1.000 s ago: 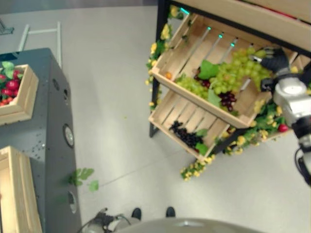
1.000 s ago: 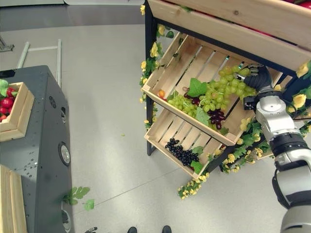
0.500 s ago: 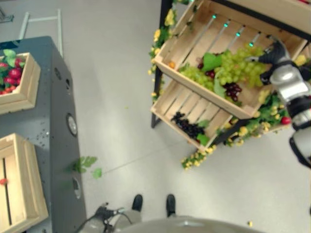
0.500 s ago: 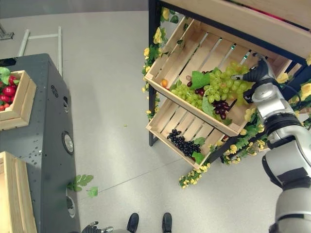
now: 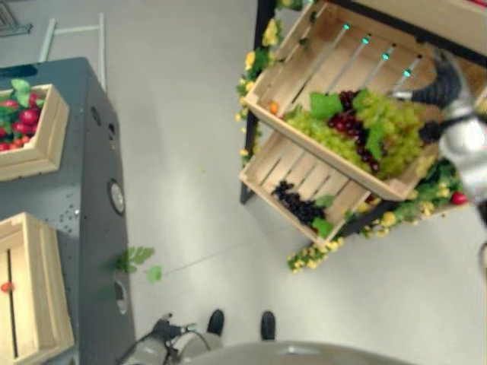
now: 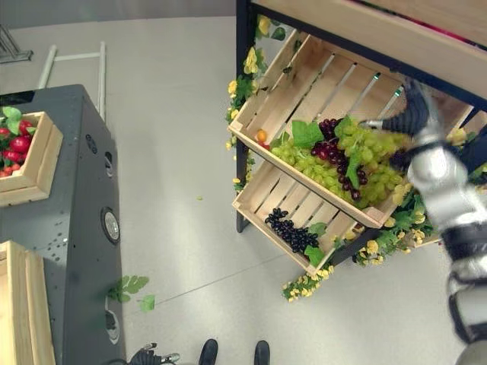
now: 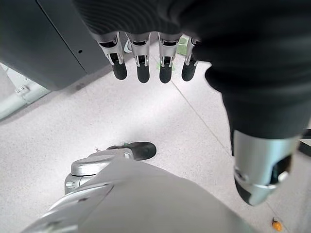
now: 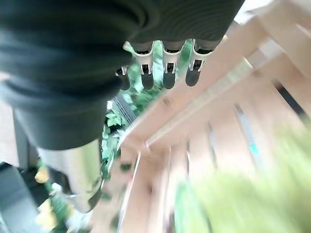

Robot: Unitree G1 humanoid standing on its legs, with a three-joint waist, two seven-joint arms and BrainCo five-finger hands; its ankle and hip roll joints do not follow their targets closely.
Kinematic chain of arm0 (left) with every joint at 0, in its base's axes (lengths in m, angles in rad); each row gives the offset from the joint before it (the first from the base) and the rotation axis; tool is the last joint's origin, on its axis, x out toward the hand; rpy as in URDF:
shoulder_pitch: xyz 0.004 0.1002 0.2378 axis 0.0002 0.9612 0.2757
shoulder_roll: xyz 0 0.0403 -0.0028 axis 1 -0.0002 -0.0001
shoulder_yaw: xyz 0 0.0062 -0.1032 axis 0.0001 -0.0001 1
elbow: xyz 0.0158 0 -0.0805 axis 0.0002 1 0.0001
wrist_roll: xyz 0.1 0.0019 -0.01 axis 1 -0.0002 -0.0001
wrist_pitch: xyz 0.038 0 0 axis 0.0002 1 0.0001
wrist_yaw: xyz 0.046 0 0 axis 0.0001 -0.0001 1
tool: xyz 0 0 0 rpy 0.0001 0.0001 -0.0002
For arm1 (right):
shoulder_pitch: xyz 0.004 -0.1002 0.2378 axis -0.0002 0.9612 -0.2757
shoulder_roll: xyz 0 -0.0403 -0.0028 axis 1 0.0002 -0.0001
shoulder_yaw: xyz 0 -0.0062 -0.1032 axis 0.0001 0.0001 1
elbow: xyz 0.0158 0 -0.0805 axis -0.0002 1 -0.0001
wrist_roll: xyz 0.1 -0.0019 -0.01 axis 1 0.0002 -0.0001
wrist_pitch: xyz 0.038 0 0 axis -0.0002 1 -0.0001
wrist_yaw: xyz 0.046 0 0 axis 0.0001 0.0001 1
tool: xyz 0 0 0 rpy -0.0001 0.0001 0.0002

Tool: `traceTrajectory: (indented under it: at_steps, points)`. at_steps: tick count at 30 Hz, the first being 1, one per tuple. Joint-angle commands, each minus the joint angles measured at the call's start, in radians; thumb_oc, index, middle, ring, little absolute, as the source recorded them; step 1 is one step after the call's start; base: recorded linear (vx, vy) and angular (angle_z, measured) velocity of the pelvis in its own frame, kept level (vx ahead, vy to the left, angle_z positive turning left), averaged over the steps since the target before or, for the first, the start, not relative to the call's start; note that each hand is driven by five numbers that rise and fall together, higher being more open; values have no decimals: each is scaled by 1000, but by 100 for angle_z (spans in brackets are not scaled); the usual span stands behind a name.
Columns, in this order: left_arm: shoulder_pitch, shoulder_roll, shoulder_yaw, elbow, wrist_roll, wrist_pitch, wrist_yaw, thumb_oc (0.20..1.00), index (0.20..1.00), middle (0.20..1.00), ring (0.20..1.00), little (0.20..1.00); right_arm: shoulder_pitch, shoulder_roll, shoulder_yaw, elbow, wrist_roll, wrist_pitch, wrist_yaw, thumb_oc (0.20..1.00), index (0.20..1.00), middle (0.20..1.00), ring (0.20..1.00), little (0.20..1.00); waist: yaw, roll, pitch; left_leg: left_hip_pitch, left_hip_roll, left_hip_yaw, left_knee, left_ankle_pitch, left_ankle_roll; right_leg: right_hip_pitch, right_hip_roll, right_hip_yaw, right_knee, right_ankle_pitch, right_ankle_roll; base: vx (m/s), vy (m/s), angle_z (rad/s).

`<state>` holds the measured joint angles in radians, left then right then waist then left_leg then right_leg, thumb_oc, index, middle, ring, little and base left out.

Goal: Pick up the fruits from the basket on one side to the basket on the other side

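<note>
Since the earlier frame, grapes (image 6: 358, 163) had slid rightward in the slatted crate (image 6: 304, 80), just beside the right hand's (image 6: 415, 114) straight fingertips (image 8: 166, 80). Left hand (image 7: 233, 68) hung relaxed, holding nothing.

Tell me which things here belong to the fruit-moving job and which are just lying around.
Job:
green grapes
upper crate
right hand
empty crate

Lying about:
dark grapes in the lower crate
loose leaves on the floor
crate of red fruit
</note>
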<state>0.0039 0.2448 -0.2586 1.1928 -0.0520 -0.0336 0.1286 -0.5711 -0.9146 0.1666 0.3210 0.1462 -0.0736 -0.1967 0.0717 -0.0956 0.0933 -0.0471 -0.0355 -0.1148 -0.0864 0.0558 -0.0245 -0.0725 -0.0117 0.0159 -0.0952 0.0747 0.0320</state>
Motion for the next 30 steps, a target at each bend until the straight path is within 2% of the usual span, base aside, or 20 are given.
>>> traceTrajectory:
  at_steps: [1, 6, 11, 20, 26, 30]
  points:
    - [3, -73, -26, 68, 48, -9, -6, 1000, 1000, 1000, 1000, 1000, 62, 14, -102, -97, 139, -88, 25, 1000, 1000, 1000, 1000, 1000, 15, -25, -59, -53, -20, -14, 12, -50, -6, 26, 34, -15, 8, -124, 44, 8, 21, -7]
    - [8, -70, 17, 66, 61, -11, -11, 1000, 1000, 1000, 1000, 1000, 256, 135, -210, -294, 247, -132, 96, 1000, 1000, 1000, 1000, 1000, 7, -17, -67, -46, -26, -12, 11, -57, 2, 29, 26, -10, 8, -121, 49, 3, 23, -3]
    - [14, -65, 38, 61, 77, -12, -17, 1000, 1000, 1000, 1000, 1000, 369, 204, -249, -433, 263, -140, 141, 1000, 1000, 1000, 1000, 1000, 6, -17, -76, -43, -32, -8, 10, -62, 10, 28, 21, -1, 8, -118, 54, -1, 33, -2]
    - [25, -61, 62, 55, 90, -20, -18, 1000, 1000, 1000, 1000, 1000, 474, 274, -235, -560, 267, -143, 206, 1000, 1000, 1000, 1000, 1000, 4, -25, -83, -35, -40, -1, 11, -69, 19, 30, 15, 10, 12, -113, 62, -3, 21, -2]
    - [25, -62, 79, 54, 99, -23, -10, 1000, 1000, 1000, 1000, 1000, 558, 354, -207, -631, 241, -147, 233, 1000, 1000, 1000, 1000, 1000, -1, -30, -85, -25, -46, -2, 12, -74, 26, 36, 8, 12, 22, -116, 63, -1, 24, -7]
    - [22, -63, 119, 56, 51, -24, -7, 1000, 1000, 1000, 1000, 1000, 597, 394, -183, -659, 216, -148, 249, 1000, 1000, 1000, 1000, 1000, 1, -29, -87, -19, -49, -13, 13, -73, 27, 37, 7, 1, 50, -132, 57, -1, -3, 1]
